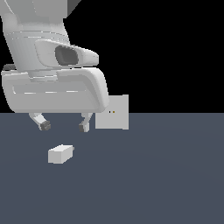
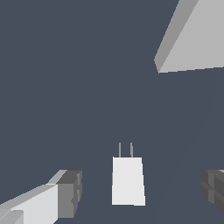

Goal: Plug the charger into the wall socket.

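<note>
Wide apart stand the two fingers of the pincer point(image 1: 64, 126), and they hold nothing and touch nothing. In the wrist view the dark pads point(image 2: 70, 194) sit at both sides of the charger point(image 2: 127, 181), each with a clear gap to it. The charger is a small white block that lies flat on the dark grey tabletop point(image 1: 166, 175), and two thin prongs stick out from one of its ends. In the exterior view the charger point(image 1: 60, 154) lies lower than the fingers, apart from them. The wall socket point(image 1: 113, 113), a pale square plate, stands upright on the tabletop, well apart from the charger, toward the exterior view's right. Two tiny dots show at its centre.
</note>
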{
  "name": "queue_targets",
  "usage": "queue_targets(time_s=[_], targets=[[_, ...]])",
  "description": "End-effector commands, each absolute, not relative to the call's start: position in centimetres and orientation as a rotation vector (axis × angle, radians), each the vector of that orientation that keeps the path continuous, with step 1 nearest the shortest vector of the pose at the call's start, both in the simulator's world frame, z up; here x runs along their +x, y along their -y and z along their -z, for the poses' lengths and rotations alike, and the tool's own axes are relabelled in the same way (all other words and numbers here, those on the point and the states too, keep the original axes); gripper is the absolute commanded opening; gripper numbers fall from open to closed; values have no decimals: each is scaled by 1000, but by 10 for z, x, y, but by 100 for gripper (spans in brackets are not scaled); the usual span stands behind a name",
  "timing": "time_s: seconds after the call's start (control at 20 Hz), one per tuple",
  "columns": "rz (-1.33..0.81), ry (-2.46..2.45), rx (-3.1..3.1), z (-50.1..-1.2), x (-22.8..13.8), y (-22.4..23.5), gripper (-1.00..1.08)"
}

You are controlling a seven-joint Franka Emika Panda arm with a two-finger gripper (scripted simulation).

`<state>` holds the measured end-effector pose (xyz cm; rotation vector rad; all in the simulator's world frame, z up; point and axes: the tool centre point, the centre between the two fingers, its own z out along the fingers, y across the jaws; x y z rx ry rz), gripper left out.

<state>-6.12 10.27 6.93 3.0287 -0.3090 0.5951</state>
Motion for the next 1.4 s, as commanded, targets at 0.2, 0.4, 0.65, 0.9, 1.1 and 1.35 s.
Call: queue_targets(time_s=[0.2,0.4,0.65,0.9,1.1,1.35], targets=[[-620,325,3018,-63,-62,-107,100],[-620,325,3018,-63,-62,-107,100],[-620,325,3018,-56,-63,-108,100],[-619,328,3019,-37,-63,-107,100],[-619,329,3019,-20,-63,-107,100],[-619,329,3019,-12,-63,-107,100]])
